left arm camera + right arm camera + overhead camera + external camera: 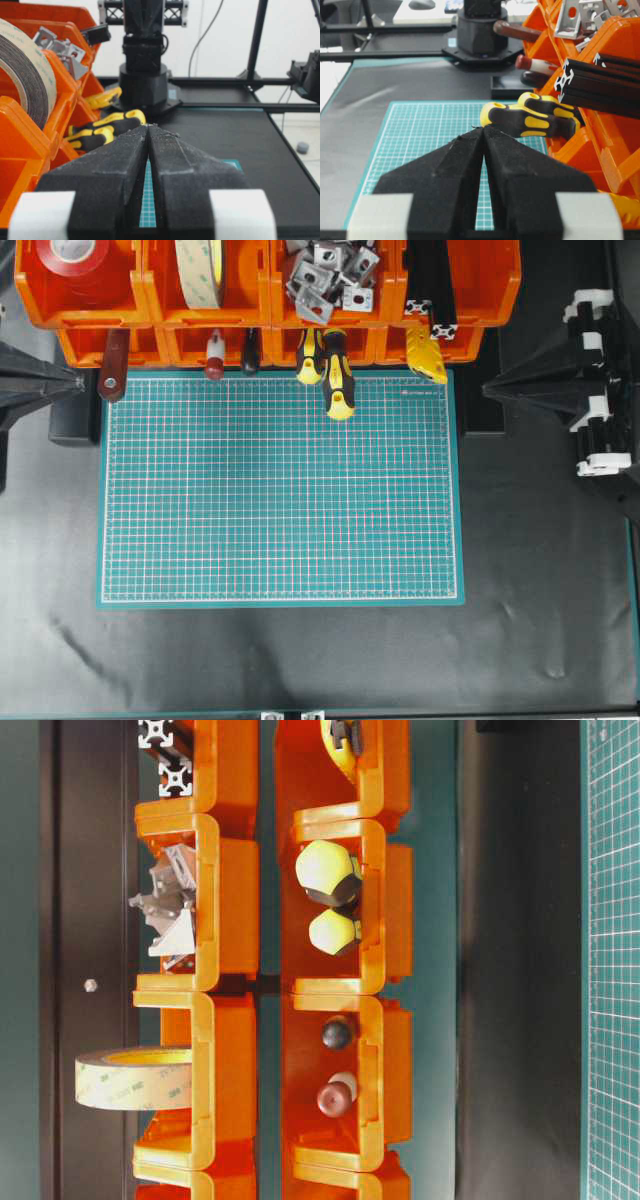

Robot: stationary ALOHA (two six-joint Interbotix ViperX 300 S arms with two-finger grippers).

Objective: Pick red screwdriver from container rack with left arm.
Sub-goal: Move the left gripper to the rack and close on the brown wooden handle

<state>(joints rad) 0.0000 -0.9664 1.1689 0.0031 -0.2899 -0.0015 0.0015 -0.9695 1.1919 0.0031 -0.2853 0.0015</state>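
Left gripper point(148, 131) sits closed and empty at the mat's left edge, near the container rack point(268, 298) but clear of it; right gripper point(483, 132) likewise shut, parked opposite. Nothing done yet: approach, grasp and pull-out all remain. Red screwdriver point(113, 364) lies in the second lower bin from the left, long axis running front-to-back, rounded handle end sticking out toward the green cutting mat point(280, 490), blade hidden inside.
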